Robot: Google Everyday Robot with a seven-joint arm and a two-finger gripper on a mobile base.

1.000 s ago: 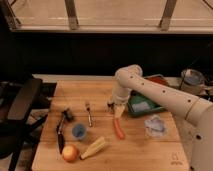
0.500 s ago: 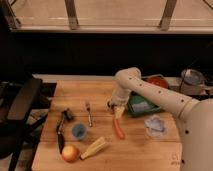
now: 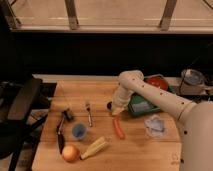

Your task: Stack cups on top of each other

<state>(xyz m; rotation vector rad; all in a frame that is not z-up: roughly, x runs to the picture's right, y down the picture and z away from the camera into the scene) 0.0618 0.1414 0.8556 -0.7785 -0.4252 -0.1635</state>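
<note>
A small blue cup (image 3: 79,131) stands upright on the wooden table (image 3: 100,95), left of centre near the front. A crumpled clear plastic cup (image 3: 155,125) lies at the right. My gripper (image 3: 115,110) hangs from the white arm over the middle of the table, just above the top end of an orange carrot (image 3: 118,128). It is well to the right of the blue cup and left of the clear cup.
A fork (image 3: 89,114) and black utensils (image 3: 62,127) lie at the left. An apple (image 3: 70,153) and a banana or corn piece (image 3: 95,147) sit at the front. A green tray (image 3: 145,103) with a red bowl (image 3: 158,82) stands at the back right.
My arm and gripper have shifted straight down over the carrot. The objects on the table have not moved.
</note>
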